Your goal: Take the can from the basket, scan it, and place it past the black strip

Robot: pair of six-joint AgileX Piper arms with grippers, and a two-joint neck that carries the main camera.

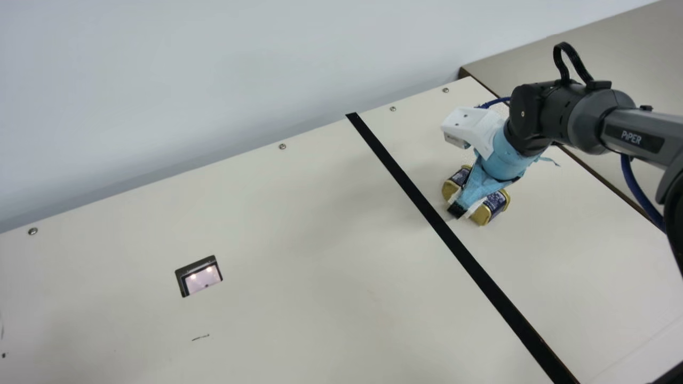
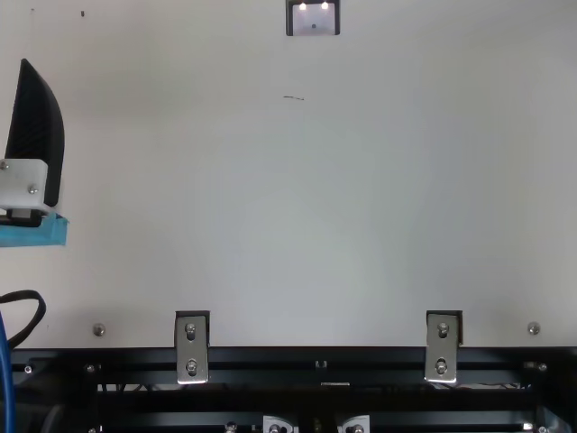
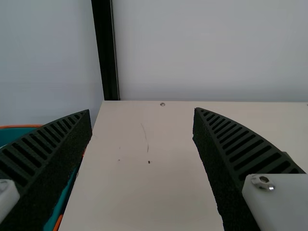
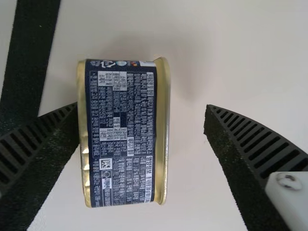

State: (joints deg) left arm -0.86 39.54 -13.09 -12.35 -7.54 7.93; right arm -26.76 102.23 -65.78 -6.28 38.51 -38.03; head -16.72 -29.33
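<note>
The right gripper (image 4: 140,109), main view's right, and left gripper (image 3: 142,111), top view's upper left, have fingers apart. Past the strip (image 1: 459,248) lies the can (image 1: 498,201); the finger close beside it could snag it on lifting.
</note>
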